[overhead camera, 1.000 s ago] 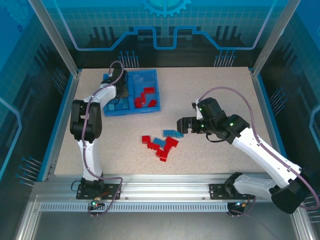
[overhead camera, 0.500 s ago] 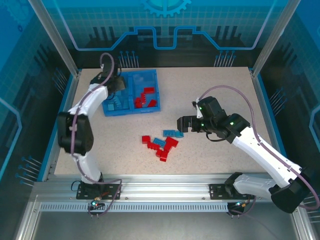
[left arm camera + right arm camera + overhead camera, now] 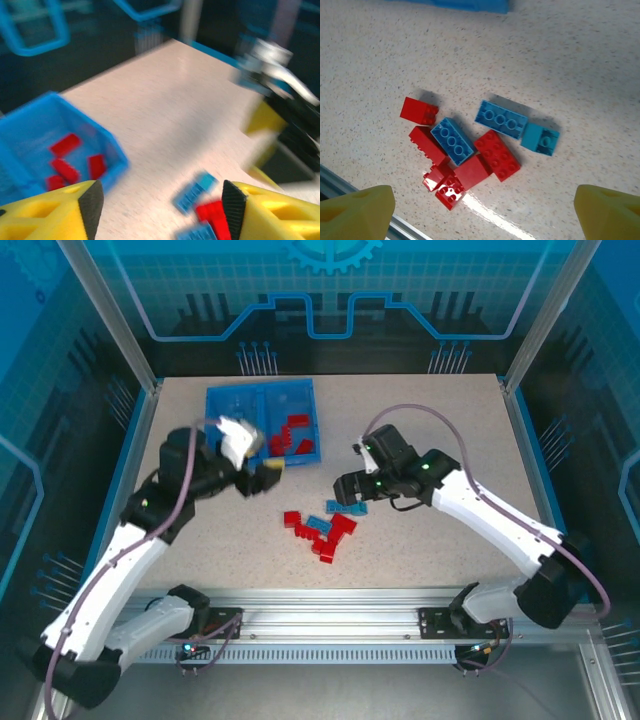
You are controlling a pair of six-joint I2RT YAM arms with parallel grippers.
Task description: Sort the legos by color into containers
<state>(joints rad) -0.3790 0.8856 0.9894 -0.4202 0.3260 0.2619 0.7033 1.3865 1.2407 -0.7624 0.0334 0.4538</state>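
Observation:
A loose pile of legos (image 3: 320, 527) lies mid-table: several red bricks (image 3: 497, 155) and three light blue ones (image 3: 501, 119). The blue tray (image 3: 300, 398) stands at the back left. Its right compartment holds red bricks (image 3: 293, 435), and my left arm partly hides its left compartment. My left gripper (image 3: 260, 474) hovers open between tray and pile; its blurred wrist view shows the tray corner (image 3: 112, 155) and a blue brick (image 3: 195, 192) between its wide fingers (image 3: 235, 205). My right gripper (image 3: 350, 494) hangs open over the pile's right end, with nothing between its fingers (image 3: 357, 210).
The right arm's body (image 3: 292, 120) shows at the right of the left wrist view, close to the left gripper. A metal rail (image 3: 330, 605) runs along the near table edge just below the pile. Bare tabletop (image 3: 450, 420) stretches to the back right.
My left arm has swung away from the tray's left compartment and up toward the pile. My right gripper has shifted slightly left over the pile. The legos have not moved.

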